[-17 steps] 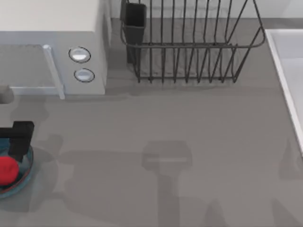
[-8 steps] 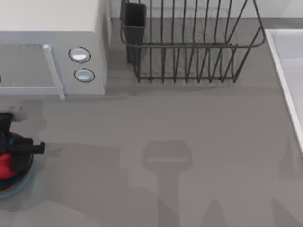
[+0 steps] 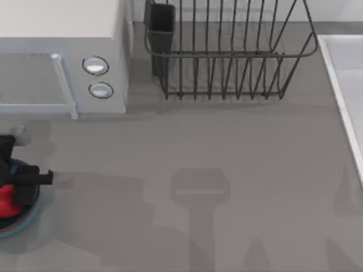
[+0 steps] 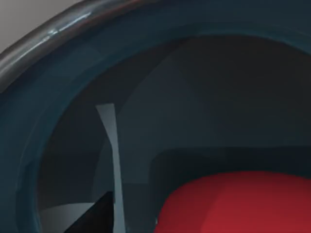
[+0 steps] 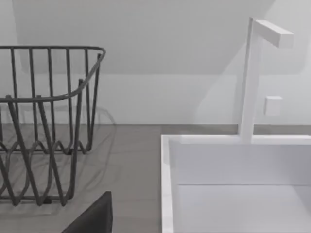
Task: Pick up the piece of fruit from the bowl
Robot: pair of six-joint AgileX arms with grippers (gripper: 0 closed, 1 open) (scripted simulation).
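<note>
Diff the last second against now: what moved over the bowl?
The left gripper came down from the bowl's far side onto the piece of fruit, covering most of it from above; nearly all of that happened in the first half second, with almost no motion since. Whether the jaws have closed on the fruit can't be seen. The bowl, microwave, dish rack and sink stayed put.

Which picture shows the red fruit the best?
The left wrist view shows the piece of fruit best: big, close and smooth, lying inside the bowl, though its lower part is cut off. In the top view it is a small red patch at the table's left edge, partly covered by the left claw.
</note>
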